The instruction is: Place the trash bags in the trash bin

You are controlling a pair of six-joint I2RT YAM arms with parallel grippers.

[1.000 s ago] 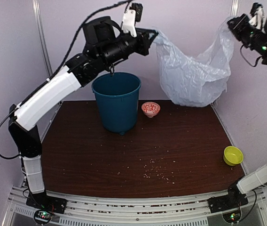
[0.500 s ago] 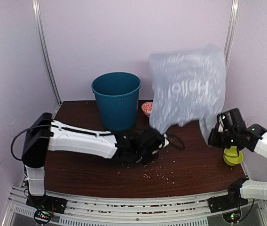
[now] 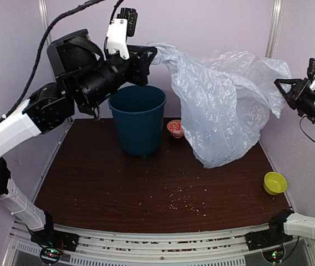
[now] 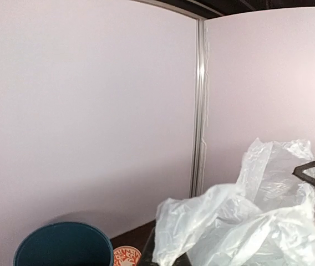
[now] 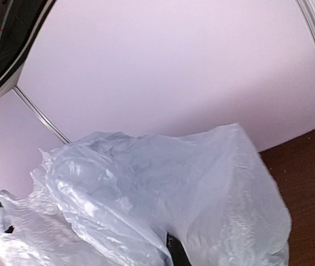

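The translucent grey-blue trash bag (image 3: 224,105) hangs stretched in the air between my two grippers, right of the teal trash bin (image 3: 138,119). My left gripper (image 3: 151,54) is shut on the bag's left edge, high above the bin's rim. My right gripper (image 3: 282,88) is shut on the bag's right edge at the far right. The bag's lowest fold hangs well above the table right of the bin. In the left wrist view the bag (image 4: 240,227) fills the lower right and the bin (image 4: 63,246) shows at lower left. In the right wrist view the bag (image 5: 163,188) covers the fingers.
A small red-patterned bowl (image 3: 177,128) stands just right of the bin, partly behind the bag. A lime-green bowl (image 3: 275,182) sits near the table's right edge. Small crumbs (image 3: 188,202) lie on the dark brown table. Purple walls close in on three sides.
Both arms have risen from low over the table to high positions, spreading the bag wide. The left gripper now holds the bag above the bin; the right has swung up to the far right.
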